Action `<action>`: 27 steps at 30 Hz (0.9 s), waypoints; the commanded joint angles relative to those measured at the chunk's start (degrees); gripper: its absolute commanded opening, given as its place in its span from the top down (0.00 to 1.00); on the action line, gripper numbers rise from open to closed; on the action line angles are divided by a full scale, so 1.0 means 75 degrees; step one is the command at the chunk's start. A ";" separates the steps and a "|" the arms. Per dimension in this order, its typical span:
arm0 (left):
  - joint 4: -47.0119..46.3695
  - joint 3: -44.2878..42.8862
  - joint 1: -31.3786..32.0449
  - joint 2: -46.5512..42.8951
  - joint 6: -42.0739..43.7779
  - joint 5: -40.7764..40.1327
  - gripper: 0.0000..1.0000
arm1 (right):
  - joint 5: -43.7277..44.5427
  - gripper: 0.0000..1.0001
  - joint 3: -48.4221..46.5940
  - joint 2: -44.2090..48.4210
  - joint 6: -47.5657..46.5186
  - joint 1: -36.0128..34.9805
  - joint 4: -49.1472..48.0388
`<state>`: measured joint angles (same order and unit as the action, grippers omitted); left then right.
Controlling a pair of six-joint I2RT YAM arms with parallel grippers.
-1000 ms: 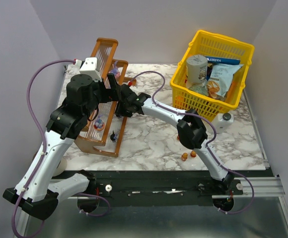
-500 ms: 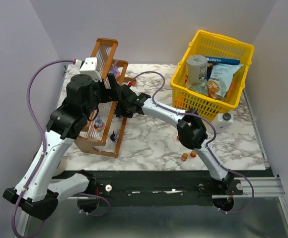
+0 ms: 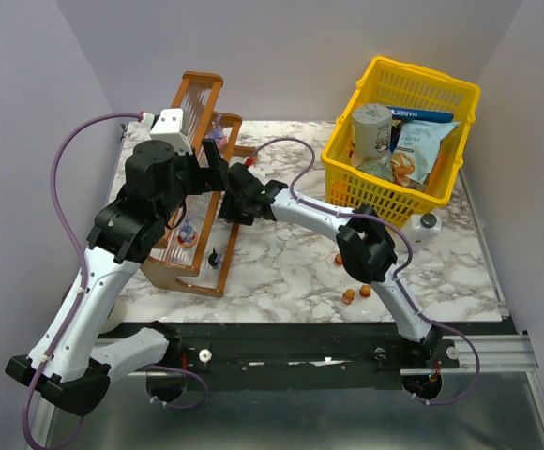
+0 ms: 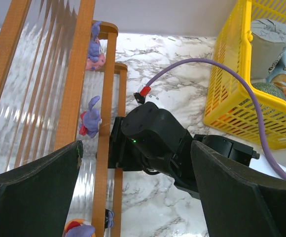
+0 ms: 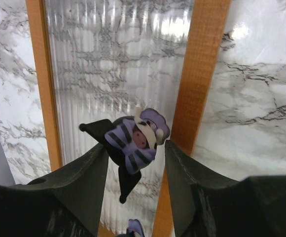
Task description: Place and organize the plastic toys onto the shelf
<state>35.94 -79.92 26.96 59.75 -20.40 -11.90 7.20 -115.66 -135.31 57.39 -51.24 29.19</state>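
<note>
Right wrist view: striped navy-and-purple figurine between the right gripper's part-open fingers, not gripped, tilted, seen against a clear ribbed tier of the shelf, just inside the wooden rail. Whether touching the ribs: cannot tell. Another small figure barely visible lower down, at the frame's bottom edge. Left wrist view: left gripper gaping wide, holding nothing, poised above the shelf and looking down on the other arm's wrist; purple figurines already spaced along the tiers beside the rail. Top external view: right arm stretched across the table to the shelf; a few orange figurines loose on the marble near that arm's base, well apart from the shelf; yellow basket at far right, not involved. Judged step: setting one figurine upright, with more to fetch afterwards. Next: close the jaws on it, square it upright in line with its neighbours, part the jaws only slightly, withdraw straight back without brushing the rail or the left arm close by.
</note>
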 commanded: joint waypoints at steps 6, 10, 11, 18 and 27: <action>-0.0023 0.0051 -0.0056 -0.0138 0.0049 -0.0042 0.01 | 0.0177 0.43 0.0362 0.0474 0.0095 0.0094 -0.0458; -0.0035 0.0051 -0.0056 -0.0138 0.0060 -0.0054 0.01 | 0.0153 0.42 0.0374 0.0486 0.0060 0.0094 -0.0517; -0.0035 0.0051 -0.0067 -0.0138 0.0060 -0.0054 0.01 | 0.0153 0.42 0.0362 0.0498 0.0036 0.0094 -0.0529; -0.0035 0.0051 -0.0067 -0.0115 0.0060 -0.0054 0.01 | 0.0024 0.39 0.0467 0.0591 -0.0069 0.0082 -0.0681; -0.0035 0.0051 -0.0067 -0.0138 0.0060 -0.0054 0.01 | -0.0058 0.36 0.0865 0.0896 -0.0140 0.0083 -0.0939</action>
<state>35.94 -79.92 26.94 59.72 -20.38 -11.90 7.07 -111.22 -131.87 56.97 -50.87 23.70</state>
